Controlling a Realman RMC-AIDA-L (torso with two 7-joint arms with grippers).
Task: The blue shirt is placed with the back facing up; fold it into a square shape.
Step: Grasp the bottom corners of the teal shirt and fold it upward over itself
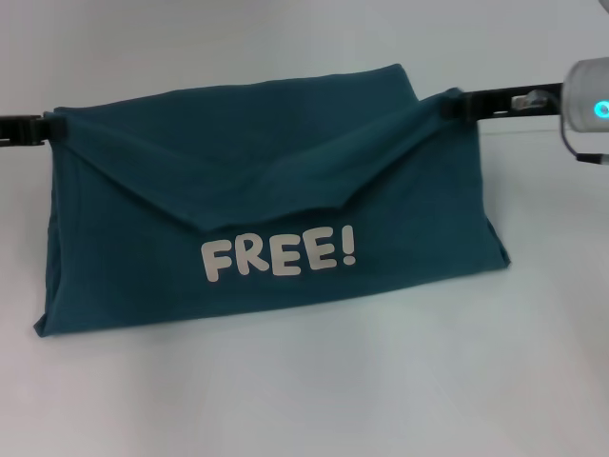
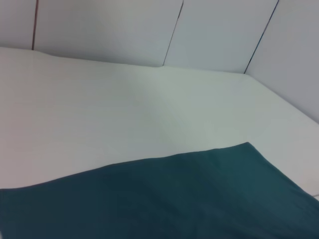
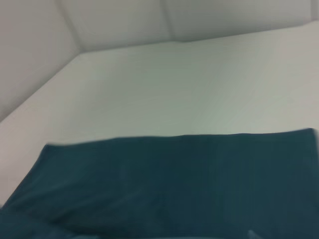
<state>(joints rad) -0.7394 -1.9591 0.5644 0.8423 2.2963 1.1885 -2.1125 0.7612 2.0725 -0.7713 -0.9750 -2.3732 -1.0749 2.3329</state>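
Note:
The blue shirt [image 1: 266,190] is a dark teal tee with white "FREE!" lettering [image 1: 278,255] facing me. It hangs as a wide folded band, its lower edge resting on the white table [image 1: 314,390]. A flap of cloth sags in a shallow V above the lettering. My left gripper [image 1: 52,127] pinches the upper left corner and my right gripper [image 1: 459,105] pinches the upper right corner, both lifted off the table. In each wrist view a stretch of the shirt's fabric [image 2: 164,199] [image 3: 174,184] shows, with no fingers in sight.
My right arm's grey wrist housing with a cyan light [image 1: 590,100] sits at the far right. Pale wall panels [image 2: 149,30] close off the table's back and side. Bare white tabletop lies in front of the shirt and beyond it.

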